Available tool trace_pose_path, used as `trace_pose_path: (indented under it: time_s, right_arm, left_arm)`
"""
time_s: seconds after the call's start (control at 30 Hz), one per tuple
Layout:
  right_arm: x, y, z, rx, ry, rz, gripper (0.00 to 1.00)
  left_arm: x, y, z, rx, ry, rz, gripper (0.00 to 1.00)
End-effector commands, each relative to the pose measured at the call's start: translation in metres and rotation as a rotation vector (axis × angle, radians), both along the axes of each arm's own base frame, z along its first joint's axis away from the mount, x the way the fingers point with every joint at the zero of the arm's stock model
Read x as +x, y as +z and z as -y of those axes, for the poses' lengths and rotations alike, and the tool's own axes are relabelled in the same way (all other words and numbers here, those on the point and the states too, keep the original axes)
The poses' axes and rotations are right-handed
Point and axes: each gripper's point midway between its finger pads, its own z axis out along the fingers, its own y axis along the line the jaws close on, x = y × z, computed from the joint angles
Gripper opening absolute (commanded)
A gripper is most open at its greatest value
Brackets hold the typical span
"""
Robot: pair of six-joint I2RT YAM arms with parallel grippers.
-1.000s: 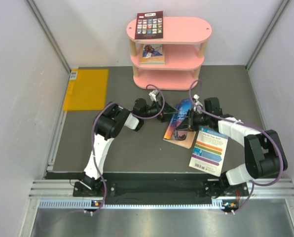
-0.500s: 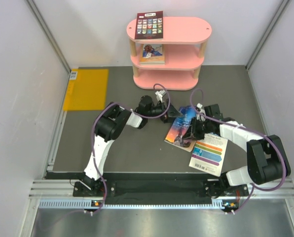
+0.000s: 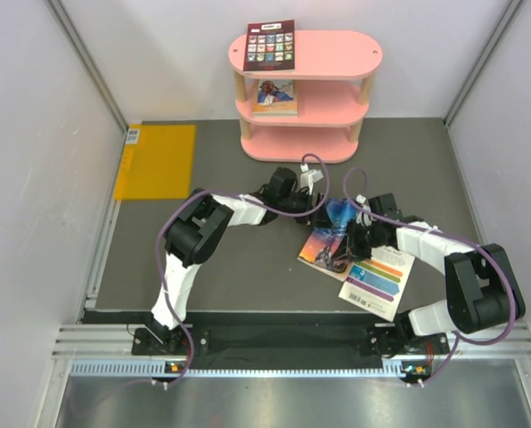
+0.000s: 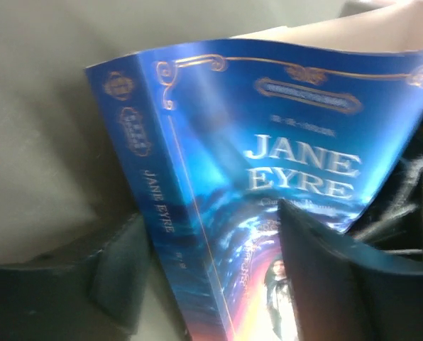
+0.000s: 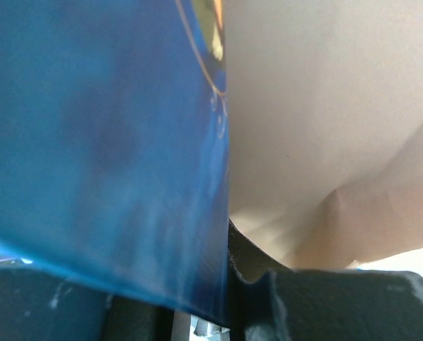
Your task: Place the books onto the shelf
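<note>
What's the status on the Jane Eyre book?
Left gripper open, astride the Jane Eyre book. Right gripper shut on its cover. Book short of the pink shelf. Striped book close beside it.

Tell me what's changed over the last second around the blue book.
The left hand reached rightward and now straddles the blue book at its spine, open. The right hand, holding the cover, drew back toward its base, bringing the book nearer. The striped book shifted slightly. The shelf and its two books haven't moved.
</note>
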Motion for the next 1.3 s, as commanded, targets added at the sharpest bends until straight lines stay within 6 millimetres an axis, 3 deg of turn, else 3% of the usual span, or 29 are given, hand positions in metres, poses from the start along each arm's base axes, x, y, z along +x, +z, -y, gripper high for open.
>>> trace_pose_path:
  time_s: [0.0, 0.03, 0.07, 0.27, 0.37, 0.5, 0.53, 0.7, 0.87, 1.07, 1.27]
  right_arm:
    - [-0.016, -0.019, 0.004, -0.058, 0.043, -0.035, 0.15]
    - [-0.017, -0.02, 0.004, -0.059, 0.043, -0.039, 0.14]
    - [-0.017, -0.021, 0.004, -0.06, 0.044, -0.039, 0.14]
    - [-0.017, -0.025, 0.01, -0.096, 0.018, -0.041, 0.2]
    - [-0.018, -0.025, 0.013, -0.107, 0.0, -0.031, 0.25]
    - [-0.015, -0.022, 0.013, -0.098, -0.019, -0.006, 0.34]
    - [-0.014, -0.021, 0.012, -0.095, -0.023, 0.002, 0.36]
    - [-0.004, -0.008, 0.004, -0.019, -0.034, 0.103, 0.58]
    - [0.01, 0.002, -0.001, 0.06, -0.054, 0.208, 0.7]
    - [0.035, 0.016, -0.015, 0.201, -0.079, 0.335, 0.74]
    - [0.047, 0.054, -0.037, 0.43, -0.074, 0.441, 0.78]
  left_arm:
    - [-0.047, -0.007, 0.01, 0.022, -0.18, -0.12, 0.51]
    - [-0.046, -0.01, 0.013, 0.012, -0.198, -0.13, 0.11]
    - [-0.048, -0.007, 0.014, -0.012, -0.22, -0.135, 0.0]
    - [-0.046, 0.007, 0.012, -0.041, -0.194, -0.131, 0.0]
    - [-0.026, 0.019, 0.001, -0.01, -0.12, -0.078, 0.0]
    - [0.009, 0.037, -0.037, 0.027, 0.007, -0.042, 0.0]
    - [0.016, 0.051, -0.044, 0.022, 0.034, -0.018, 0.0]
    - [0.058, 0.091, -0.089, 0.046, 0.179, 0.065, 0.0]
    - [0.065, 0.13, -0.107, 0.011, 0.199, 0.088, 0.0]
    - [0.061, 0.17, -0.115, -0.027, 0.229, 0.125, 0.0]
    - [0.06, 0.203, -0.122, -0.086, 0.262, 0.135, 0.0]
